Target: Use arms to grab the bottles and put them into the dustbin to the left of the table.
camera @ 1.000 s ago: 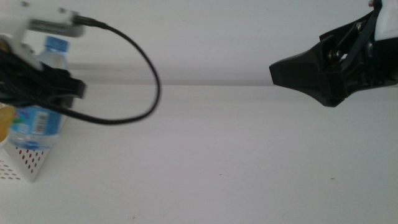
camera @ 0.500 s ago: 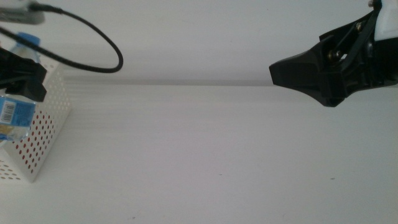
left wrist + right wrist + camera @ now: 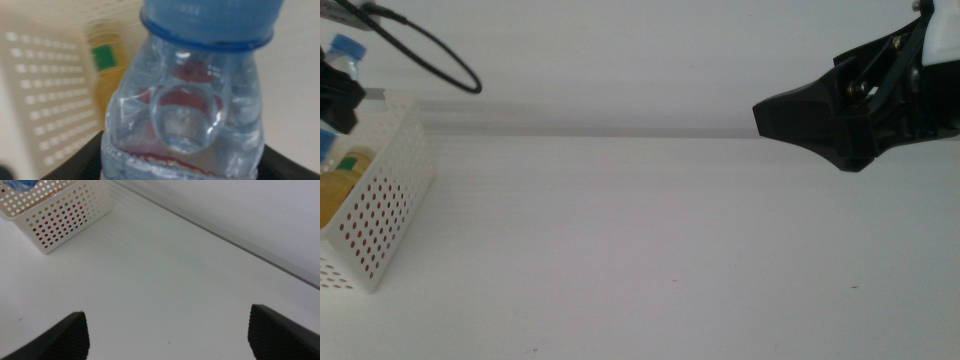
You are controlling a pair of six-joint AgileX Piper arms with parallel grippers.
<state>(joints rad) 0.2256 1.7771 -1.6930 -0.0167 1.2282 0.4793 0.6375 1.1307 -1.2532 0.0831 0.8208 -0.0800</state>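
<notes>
My left gripper [image 3: 332, 95] is at the far left, over the white perforated dustbin [image 3: 390, 190], shut on the clear blue-capped water bottle [image 3: 342, 48]. In the left wrist view the water bottle [image 3: 185, 110] fills the frame between the dark jaws of the left gripper [image 3: 185, 167]. The yellow juice bottle [image 3: 345, 175] lies inside the dustbin and shows behind the water bottle [image 3: 102, 65]. Something red shows through the dustbin's holes [image 3: 56, 224]. My right gripper [image 3: 798, 118] hangs open and empty above the table's right side, far from the dustbin [image 3: 55, 207].
The white table [image 3: 650, 250] stretches from the dustbin to the right arm. A grey seam marks its far edge [image 3: 620, 133]. A black cable [image 3: 430, 55] loops off the left arm above the dustbin.
My left gripper has carried the water bottle leftward over the dustbin and is now mostly past the picture's left edge. The yellow bottle inside has come into view. The right arm has not moved.
</notes>
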